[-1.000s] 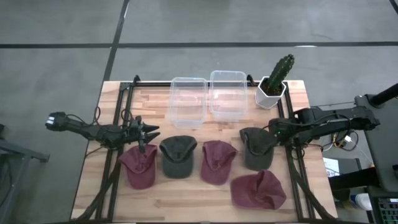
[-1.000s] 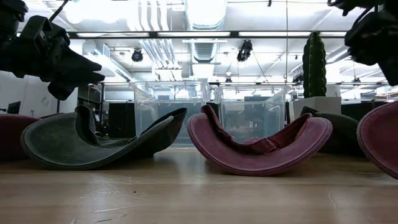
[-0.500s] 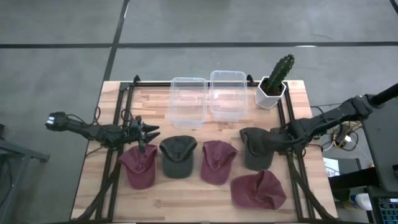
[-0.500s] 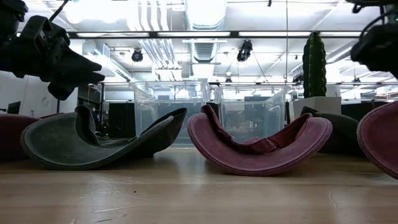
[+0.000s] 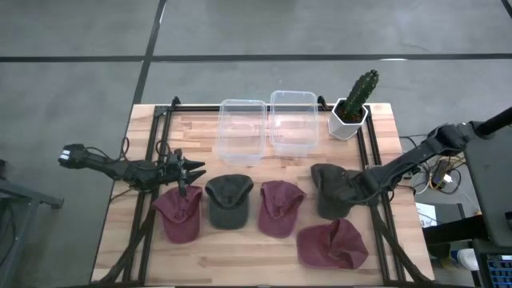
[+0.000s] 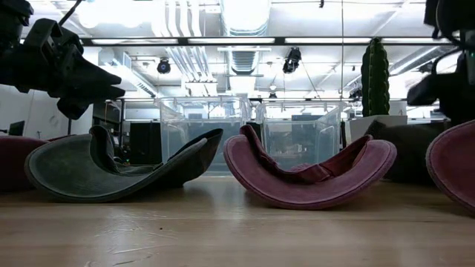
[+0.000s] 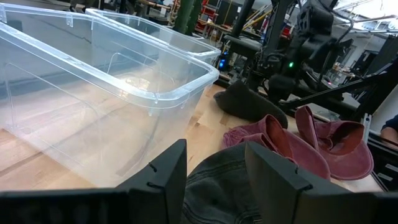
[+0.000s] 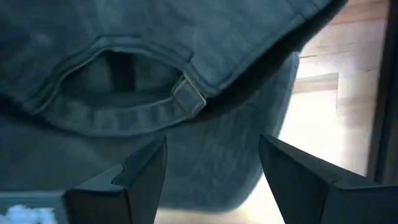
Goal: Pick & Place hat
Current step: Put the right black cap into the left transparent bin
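Observation:
Several caps lie in a row on the wooden table: a maroon cap (image 5: pixel 180 214), a dark cap (image 5: pixel 228 200), a maroon cap (image 5: pixel 280 208), a dark green cap (image 5: pixel 328 188), and another maroon cap (image 5: pixel 332 244) nearer the front. My right gripper (image 5: pixel 358 192) is open, low over the dark green cap's right side. In the right wrist view its fingers (image 8: pixel 211 146) straddle the cap's rear, by the strap buckle (image 8: pixel 189 93). My left gripper (image 5: pixel 192 170) hovers open behind the left caps, above the table (image 6: pixel 82 74). My right gripper comes at the dark green cap's rear (image 8: pixel 205 162) from the table's right side, pointing almost straight down, with an open finger (image 8: pixel 146 168) on each side of the cloth. Whether the fingertips touch the cap cannot be told.
Two clear plastic bins (image 5: pixel 242 130) (image 5: pixel 292 120) stand side by side at the far edge. A cactus in a white pot (image 5: pixel 352 108) stands at the far right corner. Black frame rails (image 5: pixel 376 216) run along both table sides. Bare wood lies along the near edge (image 5: pixel 240 256).
My right arm has stretched out, carrying its gripper toward the table's near edge and down onto the dark green cap on the right. In the low view the gripper's fingers are out of sight. The left arm and all other caps have kept still.

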